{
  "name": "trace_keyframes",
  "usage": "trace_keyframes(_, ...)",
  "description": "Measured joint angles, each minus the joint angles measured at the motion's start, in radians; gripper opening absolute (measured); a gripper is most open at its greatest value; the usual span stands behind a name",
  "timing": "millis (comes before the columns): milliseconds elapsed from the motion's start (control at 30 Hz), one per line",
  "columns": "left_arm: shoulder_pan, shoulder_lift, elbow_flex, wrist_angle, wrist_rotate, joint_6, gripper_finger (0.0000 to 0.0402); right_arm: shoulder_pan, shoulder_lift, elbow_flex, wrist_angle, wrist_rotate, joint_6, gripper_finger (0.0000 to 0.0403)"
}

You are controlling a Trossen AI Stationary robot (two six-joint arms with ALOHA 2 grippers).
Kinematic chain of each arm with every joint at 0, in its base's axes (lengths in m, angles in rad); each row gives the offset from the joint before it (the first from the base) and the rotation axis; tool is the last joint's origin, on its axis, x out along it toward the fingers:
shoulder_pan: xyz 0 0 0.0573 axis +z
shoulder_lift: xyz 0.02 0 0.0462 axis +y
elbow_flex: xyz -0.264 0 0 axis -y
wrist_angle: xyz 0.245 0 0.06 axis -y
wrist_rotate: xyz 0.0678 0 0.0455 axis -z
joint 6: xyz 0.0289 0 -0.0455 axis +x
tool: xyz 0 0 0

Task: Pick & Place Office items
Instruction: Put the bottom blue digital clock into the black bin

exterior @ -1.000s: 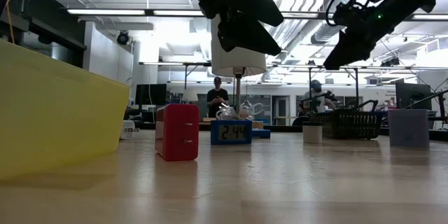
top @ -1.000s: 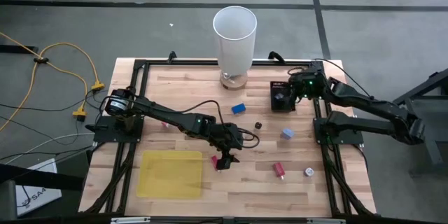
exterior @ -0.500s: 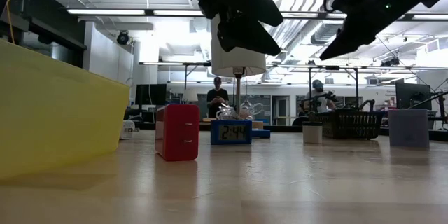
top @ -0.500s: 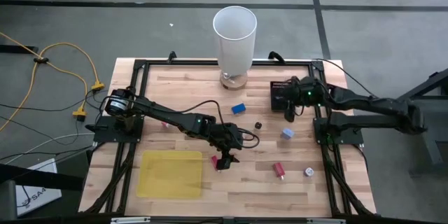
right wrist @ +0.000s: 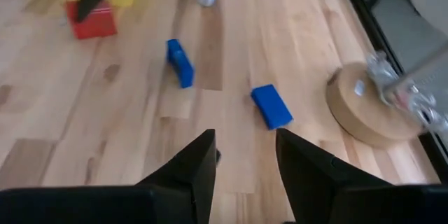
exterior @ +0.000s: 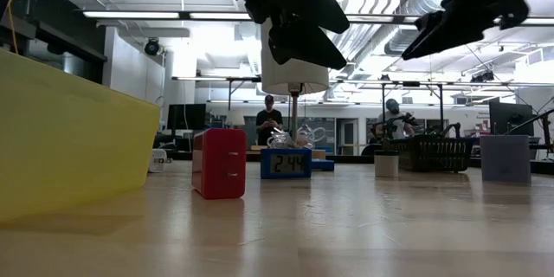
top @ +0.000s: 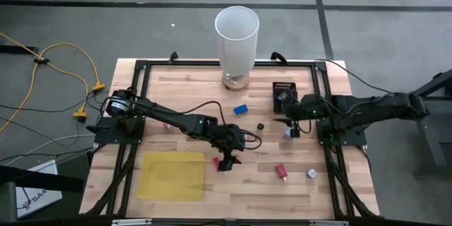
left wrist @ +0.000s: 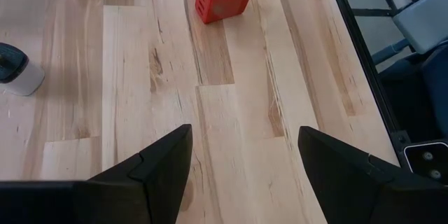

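The office items lie scattered on the wooden table: a blue block, a small dark round piece, a lavender block, a red piece, a whitish round one and a red block. My left gripper hangs open above the table just right of that red block, with nothing between its fingers. My right gripper hovers open at the right, near the black tray and above the lavender block. It holds nothing.
A tall white cylinder stands on a round wooden base at the far edge. A yellow bin stands near left. A second blue piece stands on edge nearer than the blue block. Black frame rails run along the table's sides.
My right gripper has swung from over the black tray toward the table's near edge and a little toward the centre, rolling as it went. Its fingers keep the same gap. No item has moved.
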Motion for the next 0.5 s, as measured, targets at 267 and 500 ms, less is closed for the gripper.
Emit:
trace_keyframes(267, 0.0, 0.0, 0.0, 0.0, 0.0, 0.0, 0.0254, 0.147, 0.0, 0.0, 0.0, 0.11, -0.005, 0.0137)
trace_keyframes(500, 0.0, 0.0, 0.0, 0.001, 0.0, -0.005, 0.0254, 0.184, 0.0, 0.0, 0.0, 0.128, -0.005, 0.0137)
